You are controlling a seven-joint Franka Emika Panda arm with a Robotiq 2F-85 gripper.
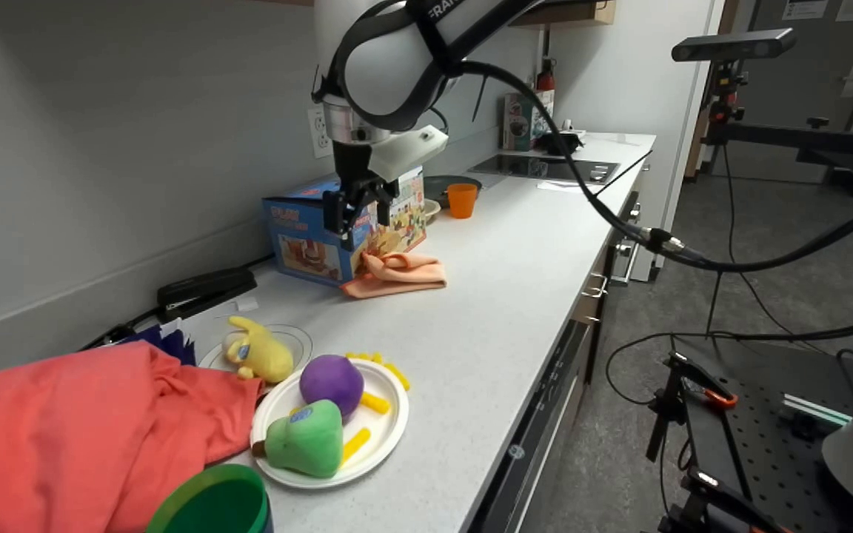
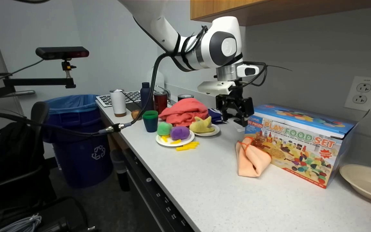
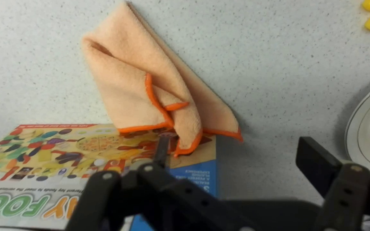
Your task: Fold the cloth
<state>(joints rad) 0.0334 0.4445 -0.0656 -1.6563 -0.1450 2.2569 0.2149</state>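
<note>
One peach cloth (image 3: 117, 83) lies loosely folded beside one play-food box (image 2: 301, 153), one gripper (image 3: 234, 141) hanging higher, jaws wide apart.

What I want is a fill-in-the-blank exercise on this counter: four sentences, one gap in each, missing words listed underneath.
1. The peach cloth is edged in the colour ____.
2. The box beside the cloth is printed with the words "PLAY ____ SET".
3. On the white plate, next to the pear-shaped green toy, sits a round toy coloured ____.
4. The jaws of the tool are not shut but ____.

Missing words: orange; FOOD; purple; open.
</note>
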